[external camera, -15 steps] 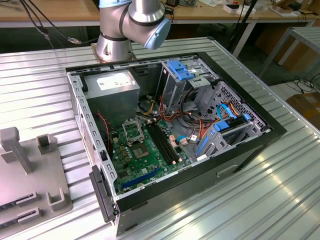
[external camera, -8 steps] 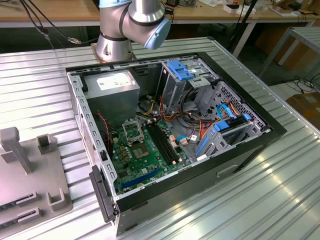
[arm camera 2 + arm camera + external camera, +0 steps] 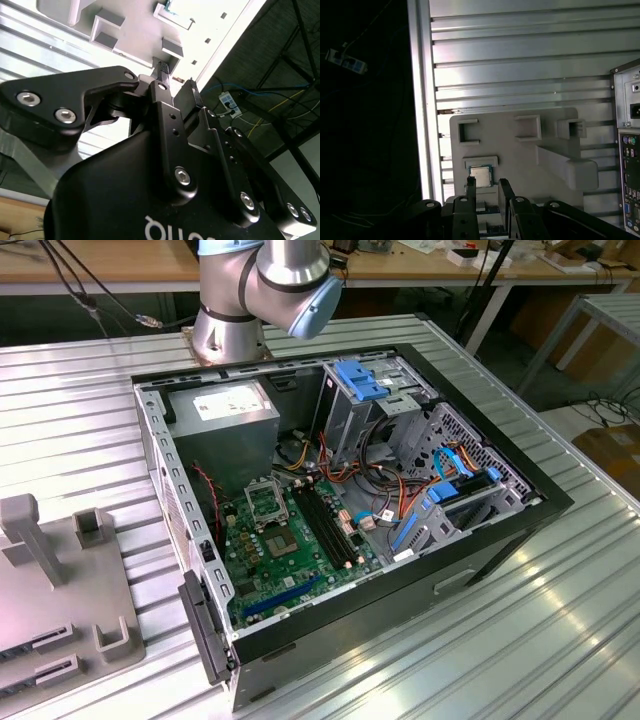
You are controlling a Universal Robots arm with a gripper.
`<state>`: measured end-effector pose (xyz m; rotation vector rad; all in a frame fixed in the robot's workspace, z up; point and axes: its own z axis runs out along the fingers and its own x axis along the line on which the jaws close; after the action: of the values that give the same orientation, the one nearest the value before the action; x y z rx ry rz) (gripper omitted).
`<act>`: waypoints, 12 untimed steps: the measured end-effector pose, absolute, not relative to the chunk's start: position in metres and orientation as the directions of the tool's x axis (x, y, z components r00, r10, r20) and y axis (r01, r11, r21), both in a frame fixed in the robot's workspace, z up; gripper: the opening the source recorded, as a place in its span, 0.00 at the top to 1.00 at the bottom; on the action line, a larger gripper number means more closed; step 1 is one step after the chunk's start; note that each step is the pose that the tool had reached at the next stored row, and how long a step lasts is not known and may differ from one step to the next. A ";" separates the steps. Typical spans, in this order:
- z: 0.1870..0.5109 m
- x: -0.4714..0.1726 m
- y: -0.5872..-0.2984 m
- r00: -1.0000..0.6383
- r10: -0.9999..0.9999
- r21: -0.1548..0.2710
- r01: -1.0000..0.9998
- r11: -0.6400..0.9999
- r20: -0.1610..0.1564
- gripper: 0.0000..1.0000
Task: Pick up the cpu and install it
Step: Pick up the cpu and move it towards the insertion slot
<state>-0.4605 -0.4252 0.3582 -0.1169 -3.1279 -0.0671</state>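
In the first wrist view, your gripper (image 3: pixel 487 190) is the nearest thing: black, with its two fingers standing apart, a clear gap between them and nothing clamped. The second wrist view shows the same parted fingertips (image 3: pixel 162 67) from behind the gripper body. Well below the tips lies the cpu (image 3: pixel 481 176), a small flat square with a silver-grey metal top. It sits flat in a shallow seat on a pale grey fixture plate (image 3: pixel 520 165), right beside a raised frame; no finger touches it. The plate rests on a ribbed aluminium table (image 3: pixel 520 50), near the table's edge. Farther off, the back panel of the computer case (image 3: pixel 627 150) shows at the side. In the exterior view the case lies open in the middle of the table. Its green motherboard (image 3: pixel 290 550) carries a square framed socket (image 3: pixel 262 502), with the grey power-supply box (image 3: pixel 225 420) behind it and the arm's base (image 3: pixel 230 330) beyond.
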 end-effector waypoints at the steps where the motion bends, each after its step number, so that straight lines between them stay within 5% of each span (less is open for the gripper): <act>1: 0.358 -0.461 -0.425 -0.997 0.074 0.042 0.075 0.996 0.012 0.68; 8: 0.358 -0.461 -0.425 -0.997 0.074 0.042 0.075 0.996 0.012 0.67; 12: 0.358 -0.461 -0.425 -0.997 0.074 0.042 0.075 0.996 0.012 0.54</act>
<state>-0.4611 -0.4252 0.3582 -0.1168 -3.1279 -0.0671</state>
